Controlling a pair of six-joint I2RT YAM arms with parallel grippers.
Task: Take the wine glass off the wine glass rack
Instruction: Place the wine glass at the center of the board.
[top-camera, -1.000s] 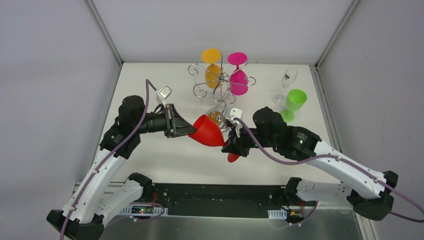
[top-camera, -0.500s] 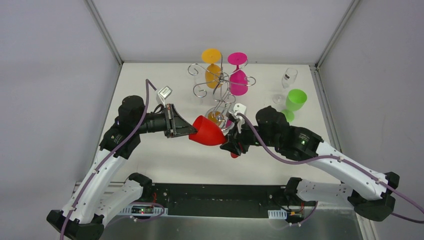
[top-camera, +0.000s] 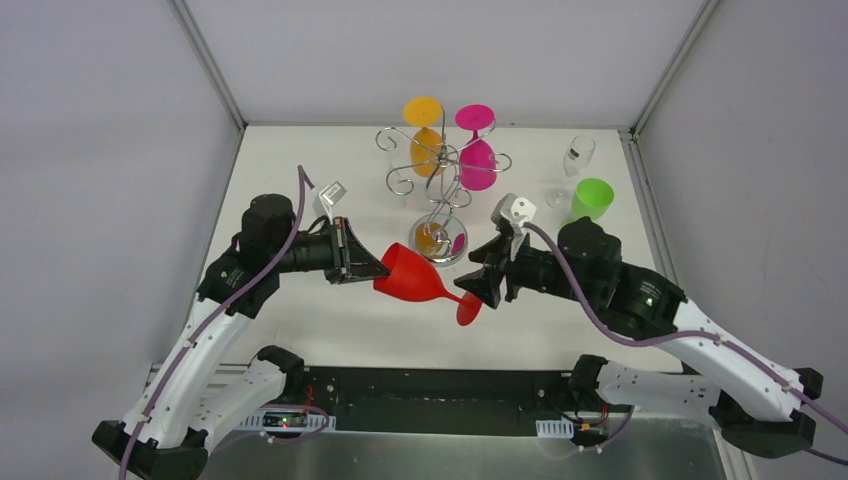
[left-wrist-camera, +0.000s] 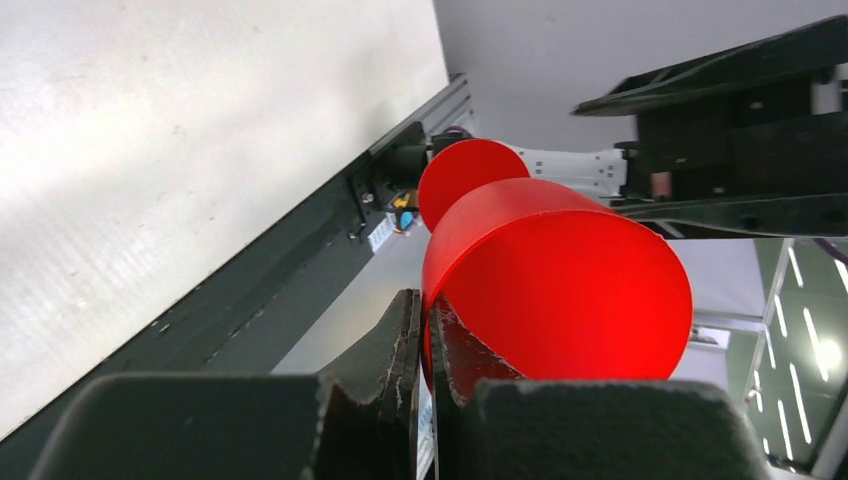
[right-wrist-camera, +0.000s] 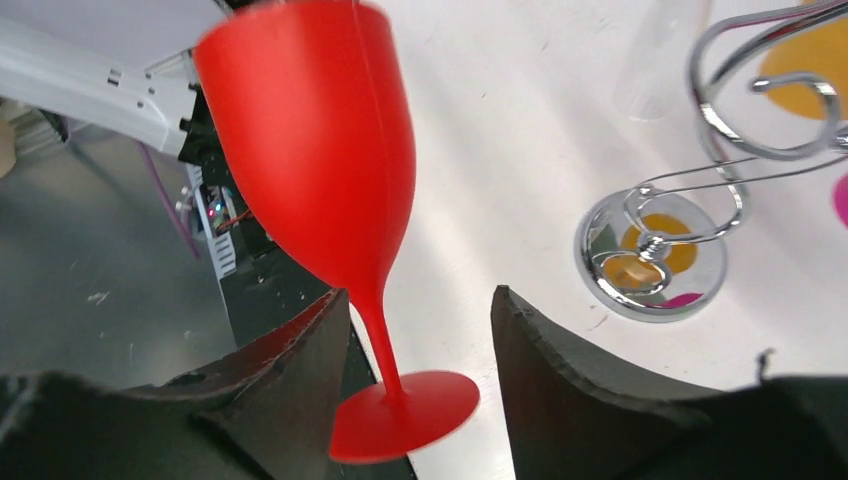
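**Spotter:** Red plastic, that's your wine glass (top-camera: 415, 282). It's off the wine glass rack (top-camera: 437, 165) and lies nearly on its side in the air, just in front of the rack's chrome base (top-camera: 440, 240), foot toward the right.

**Operator:** Who has it?

**Spotter:** Your left gripper (top-camera: 368, 268). Its jaws are pinched tight on the rim of the bowl, and your left wrist view shows the lip wedged between them.

**Operator:** And the right?

**Spotter:** Your right gripper (top-camera: 484, 283) sits by the foot with its jaws parted. From its wrist camera the stem runs between the fingers (right-wrist-camera: 300, 370), nearer one than the other, and neither pad presses on it.

**Operator:** What's on the rack?

**Spotter:** An orange glass (top-camera: 424, 135) and a pink glass (top-camera: 477, 152) hang on its far side. A green glass (top-camera: 591, 200) and a clear glass (top-camera: 574, 160) stand on the table (top-camera: 300, 330), off to your right.
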